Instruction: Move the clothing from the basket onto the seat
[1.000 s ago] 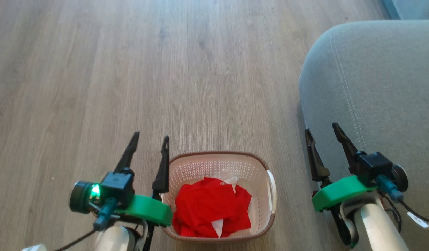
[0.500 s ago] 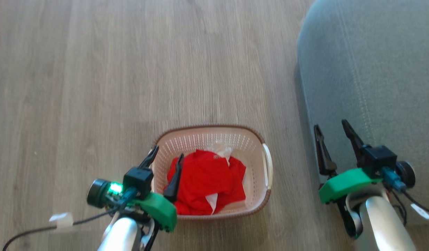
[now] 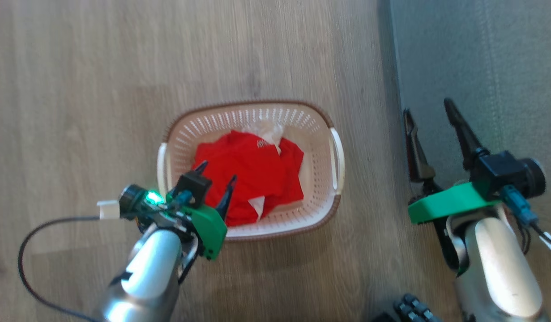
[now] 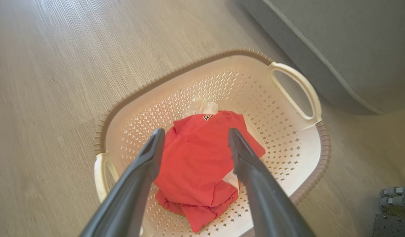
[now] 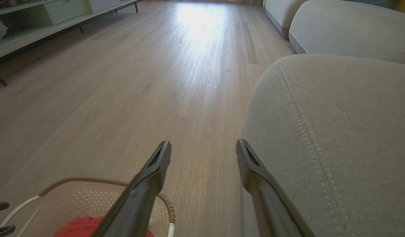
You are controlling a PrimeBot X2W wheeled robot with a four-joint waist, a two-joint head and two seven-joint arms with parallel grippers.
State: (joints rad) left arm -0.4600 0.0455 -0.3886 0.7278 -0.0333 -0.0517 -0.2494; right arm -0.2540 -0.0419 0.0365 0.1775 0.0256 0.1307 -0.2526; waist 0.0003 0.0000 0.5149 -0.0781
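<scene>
— Cloth first, on the left: how does the clothing (image 3: 248, 174) handle?
— Soft, light and limp, probably. The red heap lies crumpled in the basket (image 3: 253, 103). The left gripper (image 3: 217, 172) is poised over its near side, fingers apart, holding nothing. A raised fold on top looks the best pinch, though a second garment may drag along.
— And rightward?
— The basket is stiff perforated plastic with a woven-look rim. The right gripper (image 3: 428, 108), fingers spread and empty, hovers by the seat (image 3: 481, 67), which is grey, stitched upholstery.
</scene>
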